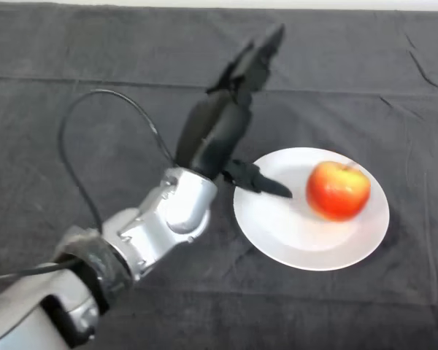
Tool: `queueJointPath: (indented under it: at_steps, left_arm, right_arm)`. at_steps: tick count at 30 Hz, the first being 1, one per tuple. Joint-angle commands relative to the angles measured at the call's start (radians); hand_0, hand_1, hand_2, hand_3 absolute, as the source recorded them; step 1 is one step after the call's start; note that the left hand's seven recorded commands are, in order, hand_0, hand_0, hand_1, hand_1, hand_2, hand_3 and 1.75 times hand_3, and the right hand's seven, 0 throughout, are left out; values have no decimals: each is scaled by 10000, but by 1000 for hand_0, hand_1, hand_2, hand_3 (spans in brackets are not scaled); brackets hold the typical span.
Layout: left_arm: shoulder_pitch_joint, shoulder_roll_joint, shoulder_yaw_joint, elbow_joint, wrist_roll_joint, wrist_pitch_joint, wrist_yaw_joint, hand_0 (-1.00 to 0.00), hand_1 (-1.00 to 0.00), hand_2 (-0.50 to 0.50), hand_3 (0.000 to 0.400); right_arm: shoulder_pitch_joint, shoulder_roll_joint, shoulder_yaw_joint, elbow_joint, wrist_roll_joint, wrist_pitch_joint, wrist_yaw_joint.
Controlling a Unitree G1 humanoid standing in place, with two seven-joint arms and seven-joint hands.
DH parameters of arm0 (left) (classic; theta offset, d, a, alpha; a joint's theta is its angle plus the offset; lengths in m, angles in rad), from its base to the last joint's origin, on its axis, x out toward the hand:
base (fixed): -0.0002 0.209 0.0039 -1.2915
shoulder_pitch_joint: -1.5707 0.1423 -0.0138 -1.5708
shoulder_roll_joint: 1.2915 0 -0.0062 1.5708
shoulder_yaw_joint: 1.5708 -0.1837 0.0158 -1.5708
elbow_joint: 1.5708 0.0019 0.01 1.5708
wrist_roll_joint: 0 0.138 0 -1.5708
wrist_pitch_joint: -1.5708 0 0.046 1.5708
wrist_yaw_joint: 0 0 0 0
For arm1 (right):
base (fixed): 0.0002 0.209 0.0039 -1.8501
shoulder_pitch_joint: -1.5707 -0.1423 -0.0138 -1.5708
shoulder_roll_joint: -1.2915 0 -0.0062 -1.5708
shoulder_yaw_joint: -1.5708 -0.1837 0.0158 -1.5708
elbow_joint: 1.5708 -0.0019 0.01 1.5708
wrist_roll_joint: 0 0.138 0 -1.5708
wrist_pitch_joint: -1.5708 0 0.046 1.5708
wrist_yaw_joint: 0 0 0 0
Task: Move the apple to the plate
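One apple (338, 190) sits on the white plate (292, 240), towards its right side and a little back from the middle, upright with the stem dimple showing. From where I stand the job looks done: the fruit rests fully inside the rim, and nothing is holding it. The left hand (217, 131) hangs above the dark cloth of the table (73, 58), left of the plate, with its fingers (259, 55) stretched straight out and pointing away from the robot, and the thumb (257, 179) splayed to the right so that its tip lies over the inside of the plate, left of the apple. The hand is open and empty, only a little apart from the apple. Whether the thumb actually touches the plate or only hovers over it I cannot tell. That thumb is the worry. If the arm pulls back low or swings sideways, the tip could catch the rim and drag or tip the plate, and a round apple resting loose on a shallow dish would roll easily, perhaps off the far right edge. A sweep to the right would do worse, knocking the fruit directly. I judge that lifting clear first, then drawing back towards the lower left, would be the safe way out.
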Motion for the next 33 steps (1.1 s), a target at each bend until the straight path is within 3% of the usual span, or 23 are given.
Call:
queueJointPath:
  at_steps: [1,15,26,33]
  left_arm:
    - [756,839,523,-484,158,-185,275,0,0,0,0]
    - [3489,2648,3266,-2097,-19,-859,897,0,0,0,0]
    - [5315,3334,5459,-1422,-175,-2084,1354,0,0,0,0]
    - [5649,3327,6626,-545,-421,-2505,1487,0,0,0,0]
  right_arm:
    - [47,-177,-141,-101,131,-64,74]
    - [63,-154,-129,-159,120,-54,42]
    - [71,-144,-124,-186,116,-47,24]
    - [72,-142,-124,-191,116,-45,19]
